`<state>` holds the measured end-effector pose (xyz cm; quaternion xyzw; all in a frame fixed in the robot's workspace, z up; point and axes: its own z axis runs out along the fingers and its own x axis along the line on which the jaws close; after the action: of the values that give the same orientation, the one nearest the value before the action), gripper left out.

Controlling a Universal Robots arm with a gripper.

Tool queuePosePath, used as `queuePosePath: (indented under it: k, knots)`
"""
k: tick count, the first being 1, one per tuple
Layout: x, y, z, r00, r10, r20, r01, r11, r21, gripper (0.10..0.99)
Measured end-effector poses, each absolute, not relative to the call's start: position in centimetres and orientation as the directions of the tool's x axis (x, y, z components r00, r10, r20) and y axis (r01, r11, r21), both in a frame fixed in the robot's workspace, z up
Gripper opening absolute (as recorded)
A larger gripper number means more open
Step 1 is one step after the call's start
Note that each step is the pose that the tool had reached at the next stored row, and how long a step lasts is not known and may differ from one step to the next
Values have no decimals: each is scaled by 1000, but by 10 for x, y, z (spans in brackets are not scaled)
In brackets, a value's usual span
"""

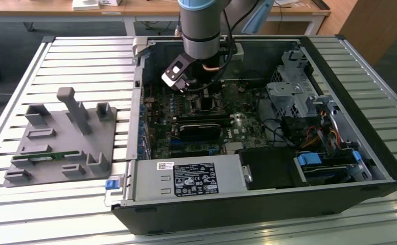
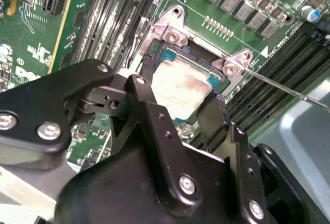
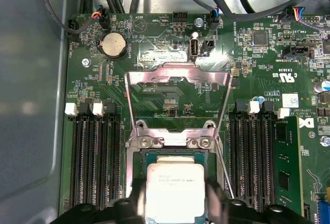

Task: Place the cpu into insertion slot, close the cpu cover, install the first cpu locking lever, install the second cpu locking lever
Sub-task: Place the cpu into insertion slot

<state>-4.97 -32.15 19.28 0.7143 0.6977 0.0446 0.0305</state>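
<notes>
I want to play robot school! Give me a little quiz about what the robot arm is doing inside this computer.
1. True or false: the cpu cover lies shut over the insertion slot.
2. Pick one: the pincer grips A) nothing, B) the cpu, C) the cpu cover.
3. Fill in the gap: in the first wrist view, long black memory slots run on ____ sides of the insertion slot.

Key
1. False: the cover is flipped open.
2. A: the chip sits between the pincer's open fingers, right at the slot.
3. both
</notes>
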Motion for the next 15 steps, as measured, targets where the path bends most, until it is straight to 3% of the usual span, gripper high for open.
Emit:
queuePosePath:
  k: [1, 9, 12, 14, 15]
  knots:
    - [-50, -322, 193, 22, 1000, 21, 994, -24, 106, 612]
    - [-50, -322, 203, 22, 1000, 21, 994, -24, 104, 612]
    - [-48, -321, 204, 23, 1000, 21, 995, -24, 96, 533]
    - [-46, -322, 205, 23, 1000, 21, 996, -24, 87, 412]
    - [-45, -322, 205, 23, 1000, 20, 996, -24, 83, 412]
